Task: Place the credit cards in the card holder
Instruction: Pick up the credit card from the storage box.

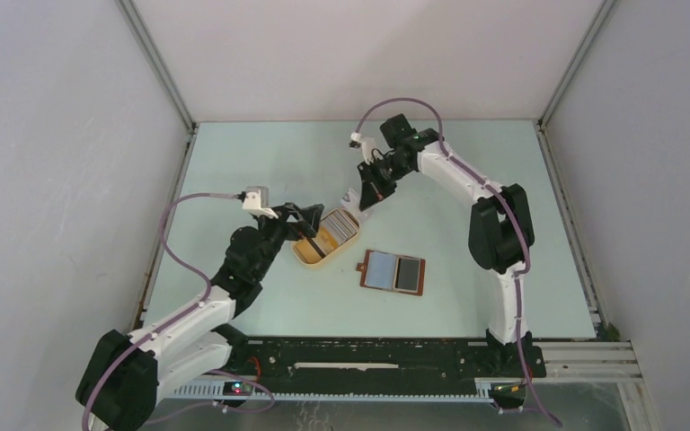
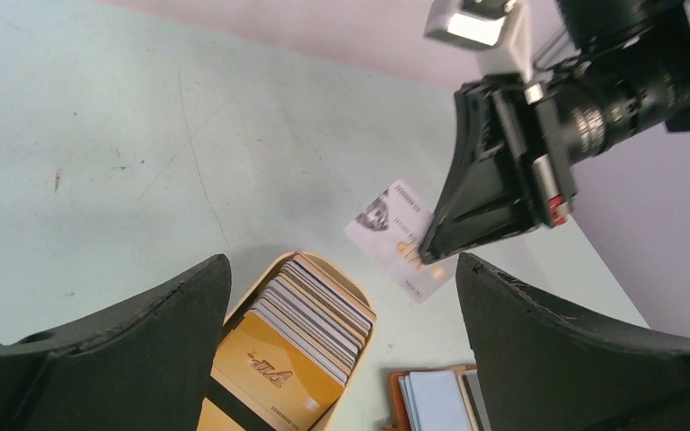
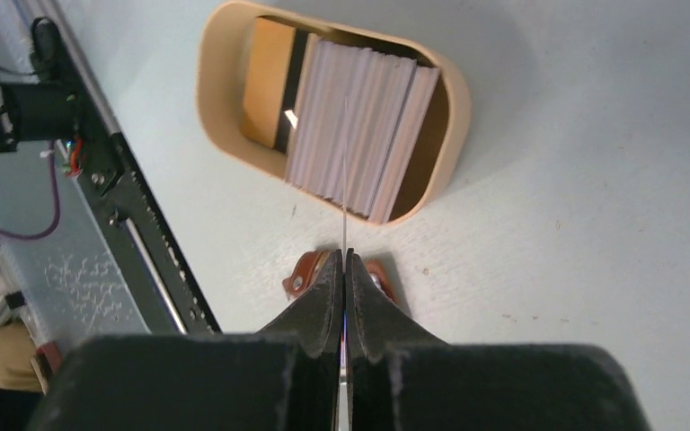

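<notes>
Right gripper [image 3: 345,256] is clamped on one white card [image 2: 393,235], held edge-on above the table [image 1: 503,180]. Other credit cards [image 3: 359,126] stand in the tan tray [image 3: 205,90] ahead of its fingertips. The card holder [image 1: 393,272] lies open nearer the bases. Left gripper [image 2: 341,265] has its jaws wide apart over the tray.

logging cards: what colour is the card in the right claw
White card with a small portrait; left wrist view.

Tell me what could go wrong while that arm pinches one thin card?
The right gripper pinches the white plastic card only near one edge, so it might twist or slip out.
The reddish-brown leather card holder lies open and unheld; pushing the card in could slide it.
The open left gripper hovers over the tan oval tray, close to the right gripper; they might bump.
</notes>
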`<state>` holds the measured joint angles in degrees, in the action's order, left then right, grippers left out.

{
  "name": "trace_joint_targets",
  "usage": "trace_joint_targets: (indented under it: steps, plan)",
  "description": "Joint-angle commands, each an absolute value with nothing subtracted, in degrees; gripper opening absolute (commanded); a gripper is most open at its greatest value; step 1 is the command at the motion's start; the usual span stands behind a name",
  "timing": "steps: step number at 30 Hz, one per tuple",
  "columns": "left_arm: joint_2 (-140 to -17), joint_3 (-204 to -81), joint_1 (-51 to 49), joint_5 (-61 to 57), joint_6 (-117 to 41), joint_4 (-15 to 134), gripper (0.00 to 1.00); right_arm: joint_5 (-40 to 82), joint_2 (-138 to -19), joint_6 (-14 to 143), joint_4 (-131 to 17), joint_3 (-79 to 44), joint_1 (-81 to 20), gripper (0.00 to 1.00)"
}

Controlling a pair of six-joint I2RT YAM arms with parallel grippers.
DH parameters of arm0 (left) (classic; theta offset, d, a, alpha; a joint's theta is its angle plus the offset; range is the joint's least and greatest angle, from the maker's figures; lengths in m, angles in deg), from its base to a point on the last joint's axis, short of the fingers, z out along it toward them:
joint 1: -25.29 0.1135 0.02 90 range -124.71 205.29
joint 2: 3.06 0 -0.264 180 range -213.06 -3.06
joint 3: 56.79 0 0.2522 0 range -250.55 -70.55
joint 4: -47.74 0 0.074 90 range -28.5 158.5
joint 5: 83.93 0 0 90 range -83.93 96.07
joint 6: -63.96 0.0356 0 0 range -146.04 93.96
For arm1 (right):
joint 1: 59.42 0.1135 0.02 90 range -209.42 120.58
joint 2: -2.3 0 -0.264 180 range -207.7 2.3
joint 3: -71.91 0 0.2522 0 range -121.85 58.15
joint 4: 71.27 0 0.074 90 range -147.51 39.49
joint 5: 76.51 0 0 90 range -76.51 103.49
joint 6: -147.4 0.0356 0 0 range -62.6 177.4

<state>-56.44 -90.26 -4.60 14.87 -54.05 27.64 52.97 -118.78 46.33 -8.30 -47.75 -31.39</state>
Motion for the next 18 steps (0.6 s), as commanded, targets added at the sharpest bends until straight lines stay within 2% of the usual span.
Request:
trace_joint_targets:
  steps: [1,10,14,18]
  plan:
    - [-54.04,-87.46,-3.98,9.33,-52.42,21.83,1.0,58.3,-110.57,37.45,-0.85,-51.49,-32.5,0.02]
    - [-44.58,-85.38,-3.98,-4.96,-57.38,21.05,1.0,62.39,-92.88,29.2,-0.43,-41.15,-35.47,0.0]
    - [-44.5,-84.1,-3.98,-15.33,-62.98,14.54,1.0,65.05,-82.01,27.31,-5.77,-29.02,-37.26,0.0]
    - [-48.25,-82.72,-5.55,-22.81,-67.55,2.12,1.0,73.23,-69.49,26.76,-13.7,-15.48,-41.29,0.0]
